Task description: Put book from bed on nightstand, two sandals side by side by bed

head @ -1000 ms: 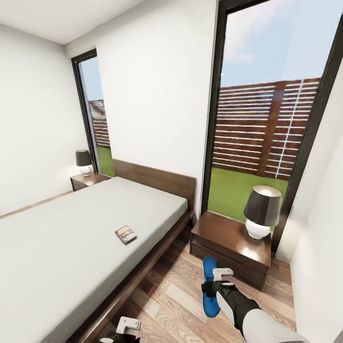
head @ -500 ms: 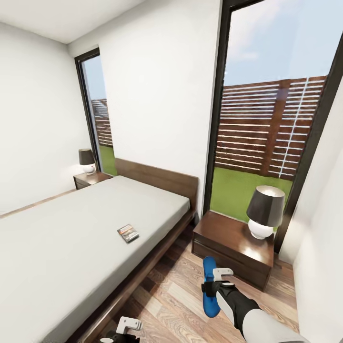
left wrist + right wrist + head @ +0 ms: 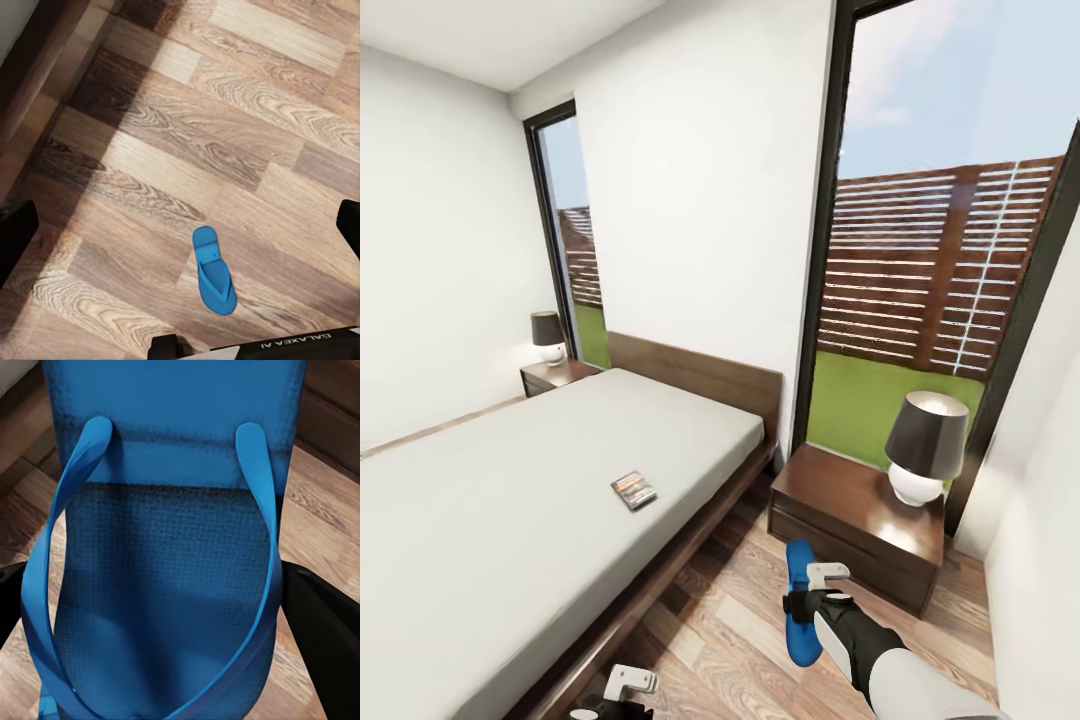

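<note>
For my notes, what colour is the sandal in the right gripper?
Bright blue sandal; right wrist view.

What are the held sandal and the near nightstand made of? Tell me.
Sandal: probably foam or rubber, matte; its footbed shows a fine pebbled grain, straps look smoother. Nightstand: apparently dark wood, glossy; its top mirrors the white lamp base.

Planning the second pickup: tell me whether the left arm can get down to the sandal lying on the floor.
Probably yes. The left end effector hangs open above the sandal, which lies flat on bare floor planks with nothing between them; the bed frame stands off to one side.
</note>
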Robot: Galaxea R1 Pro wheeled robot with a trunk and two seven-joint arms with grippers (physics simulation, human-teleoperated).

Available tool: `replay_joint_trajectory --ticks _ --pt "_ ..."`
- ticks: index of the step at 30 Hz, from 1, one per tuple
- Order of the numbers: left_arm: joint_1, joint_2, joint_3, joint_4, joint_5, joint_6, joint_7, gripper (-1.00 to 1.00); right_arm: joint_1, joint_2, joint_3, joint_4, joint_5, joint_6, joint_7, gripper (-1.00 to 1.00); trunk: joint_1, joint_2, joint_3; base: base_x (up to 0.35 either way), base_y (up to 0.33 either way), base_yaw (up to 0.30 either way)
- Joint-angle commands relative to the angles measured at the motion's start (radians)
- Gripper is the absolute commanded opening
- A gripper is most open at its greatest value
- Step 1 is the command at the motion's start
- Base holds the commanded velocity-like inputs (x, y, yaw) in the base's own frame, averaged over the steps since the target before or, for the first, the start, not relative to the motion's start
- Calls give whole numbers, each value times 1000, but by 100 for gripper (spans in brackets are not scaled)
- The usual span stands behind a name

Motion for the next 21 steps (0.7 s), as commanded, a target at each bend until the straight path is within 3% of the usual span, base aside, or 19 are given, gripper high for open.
replay_joint_trajectory --ticks 1,11,21 --pt "0 0 -9 -1 11 4 3 100 0 0 2 -2 0 6 -4 -100 0 -1 0 14 6 22" --pt "0 0 -9 -1 10 4 3 100 0 0 2 -2 0 6 -4 -100 0 -1 -1 4 2 37" --pt "0 0 -9 -1 11 4 3 100 0 0 2 -2 0 6 -4 -100 0 -1 -2 0 0 194"
